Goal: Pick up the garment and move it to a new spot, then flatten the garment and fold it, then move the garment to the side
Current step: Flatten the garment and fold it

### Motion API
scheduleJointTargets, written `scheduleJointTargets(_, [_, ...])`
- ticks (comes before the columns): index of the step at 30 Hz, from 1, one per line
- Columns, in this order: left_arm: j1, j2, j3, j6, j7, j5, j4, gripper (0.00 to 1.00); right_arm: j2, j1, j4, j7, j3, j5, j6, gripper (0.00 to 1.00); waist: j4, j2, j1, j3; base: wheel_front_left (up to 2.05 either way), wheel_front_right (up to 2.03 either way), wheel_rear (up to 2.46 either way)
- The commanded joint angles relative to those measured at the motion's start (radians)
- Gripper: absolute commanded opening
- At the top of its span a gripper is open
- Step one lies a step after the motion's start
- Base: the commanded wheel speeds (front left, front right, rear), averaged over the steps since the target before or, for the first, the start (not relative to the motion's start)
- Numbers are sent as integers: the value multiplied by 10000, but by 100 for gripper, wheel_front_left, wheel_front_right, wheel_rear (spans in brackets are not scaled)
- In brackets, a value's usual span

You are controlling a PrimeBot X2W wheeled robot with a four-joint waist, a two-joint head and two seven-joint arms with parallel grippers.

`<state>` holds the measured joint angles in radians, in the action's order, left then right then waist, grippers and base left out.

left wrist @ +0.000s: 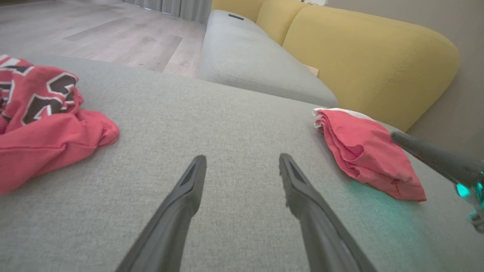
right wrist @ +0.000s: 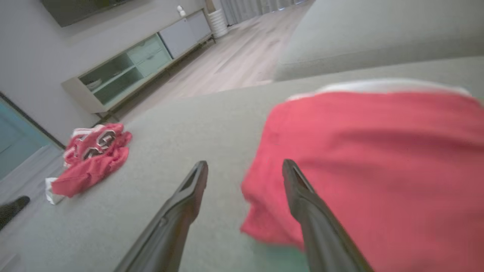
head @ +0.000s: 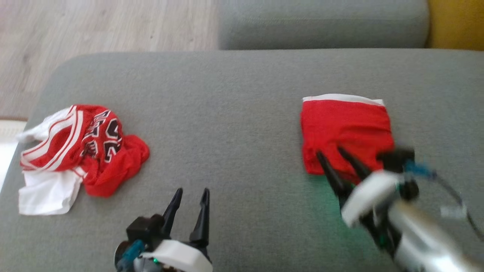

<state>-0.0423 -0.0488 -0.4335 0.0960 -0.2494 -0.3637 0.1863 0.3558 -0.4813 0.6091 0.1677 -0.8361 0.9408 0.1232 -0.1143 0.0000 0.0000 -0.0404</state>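
Note:
A folded red garment with a white edge (head: 346, 130) (left wrist: 366, 151) (right wrist: 378, 162) lies on the right side of the grey sofa cushion (head: 227, 113). My right gripper (head: 332, 155) (right wrist: 244, 168) is open, its fingertips over the folded garment's near left corner; nothing is held between them. My left gripper (head: 191, 194) (left wrist: 242, 160) is open over bare cushion near the front edge. A crumpled red and white jersey with dark lettering (head: 81, 151) (left wrist: 41, 121) (right wrist: 90, 156) lies at the cushion's left end.
A second grey cushion (head: 321, 22) and a yellow sofa back (left wrist: 370, 56) lie beyond. Wooden floor (head: 94, 26) runs to the left. A low cabinet (right wrist: 140, 68) stands by the far wall. A dark shoe (right wrist: 11, 209) shows on the floor.

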Motion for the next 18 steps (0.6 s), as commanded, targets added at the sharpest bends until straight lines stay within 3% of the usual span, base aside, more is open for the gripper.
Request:
scheduleJointTargets(1, [67, -14, 477, 14, -124, 82, -330, 100, 97, 717, -427, 459, 192, -345, 75, 100, 255, 0, 0, 238, 0, 0, 0])
scheduleJointTargets(6, [-262, -14, 776, 45, -124, 184, -556, 100, -72, 2404, -1217, 911, 1436, -1146, 75, 100, 609, 0, 0, 584, 0, 0, 0])
scheduleJointTargets(11, [-592, -14, 1211, 135, -124, 311, -997, 100, -497, 3587, -2216, 936, 3677, -3382, 75, 100, 1038, 0, 0, 884, 0, 0, 0])
scheduleJointTargets(18, [-1050, -14, 1539, 370, -124, 1120, -1433, 100, -1211, 4445, -3172, 939, 5214, -5623, 75, 100, 1331, 0, 0, 1347, 0, 0, 0])
